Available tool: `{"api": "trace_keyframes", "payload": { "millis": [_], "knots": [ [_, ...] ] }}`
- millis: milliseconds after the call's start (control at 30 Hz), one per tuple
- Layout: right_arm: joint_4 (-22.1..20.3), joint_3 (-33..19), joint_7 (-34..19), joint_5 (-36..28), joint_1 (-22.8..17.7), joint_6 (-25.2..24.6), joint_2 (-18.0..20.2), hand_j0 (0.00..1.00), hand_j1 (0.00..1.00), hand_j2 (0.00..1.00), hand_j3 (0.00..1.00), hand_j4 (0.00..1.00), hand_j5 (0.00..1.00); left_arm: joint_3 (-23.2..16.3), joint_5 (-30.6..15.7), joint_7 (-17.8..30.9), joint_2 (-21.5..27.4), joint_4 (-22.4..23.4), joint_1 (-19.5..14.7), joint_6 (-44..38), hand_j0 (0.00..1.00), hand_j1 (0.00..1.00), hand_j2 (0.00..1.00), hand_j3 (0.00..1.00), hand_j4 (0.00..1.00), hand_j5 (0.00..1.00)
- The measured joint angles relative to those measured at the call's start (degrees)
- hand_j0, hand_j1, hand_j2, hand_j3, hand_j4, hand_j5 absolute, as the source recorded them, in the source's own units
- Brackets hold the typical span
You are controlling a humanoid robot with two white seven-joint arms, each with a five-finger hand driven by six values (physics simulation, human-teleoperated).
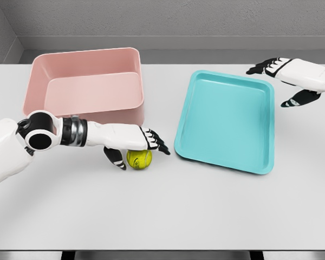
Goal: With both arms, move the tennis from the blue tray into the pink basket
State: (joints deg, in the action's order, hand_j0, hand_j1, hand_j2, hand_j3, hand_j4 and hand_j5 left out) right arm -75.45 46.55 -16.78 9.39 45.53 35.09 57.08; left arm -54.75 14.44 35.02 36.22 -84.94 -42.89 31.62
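Note:
A yellow-green tennis ball [140,158] lies on the white table, in front of the pink basket [85,86] and left of the blue tray [226,122]. My left hand [136,153] is over the ball, fingers spread above it and the thumb down at its left side; the fingers do not close around it. The tray holds nothing. My right hand [281,84] hovers open past the tray's far right corner, fingers pointing left and the thumb hanging below. The basket is empty inside.
The white table [162,211] stretches out in front of the tray and basket. A grey wall runs behind the table's far edge.

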Motion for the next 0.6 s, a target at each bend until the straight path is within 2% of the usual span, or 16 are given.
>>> {"api": "trace_keyframes", "payload": {
  "millis": [167,367,500,600],
  "knots": [
    [3.0,-0.02,0.05,-0.01,0.09,0.0,0.13,1.0,1.0,1.0,1.0,1.0,1.0,-0.03,0.97,0.0,-0.02,0.27,0.0,-0.01,1.0,1.0,1.0,1.0,1.0,1.0],
    [3.93,0.01,0.05,0.02,-0.09,0.0,0.15,1.0,1.0,1.0,1.0,1.0,1.0,-0.04,1.43,0.0,-0.03,0.39,0.09,-0.01,1.0,1.0,1.0,1.0,1.0,1.0],
    [3.95,0.01,0.05,0.03,-0.09,0.0,0.15,1.0,1.0,1.0,1.0,1.0,1.0,-0.06,1.51,0.0,-0.03,0.4,0.09,0.07,0.86,0.86,0.86,0.86,0.86,0.86],
    [3.93,0.01,0.05,0.03,-0.09,0.0,0.16,1.0,1.0,1.0,1.0,1.0,1.0,-0.1,1.53,0.0,-0.03,0.38,0.09,0.24,0.85,0.85,0.85,0.85,0.85,0.85]
  ]
}}
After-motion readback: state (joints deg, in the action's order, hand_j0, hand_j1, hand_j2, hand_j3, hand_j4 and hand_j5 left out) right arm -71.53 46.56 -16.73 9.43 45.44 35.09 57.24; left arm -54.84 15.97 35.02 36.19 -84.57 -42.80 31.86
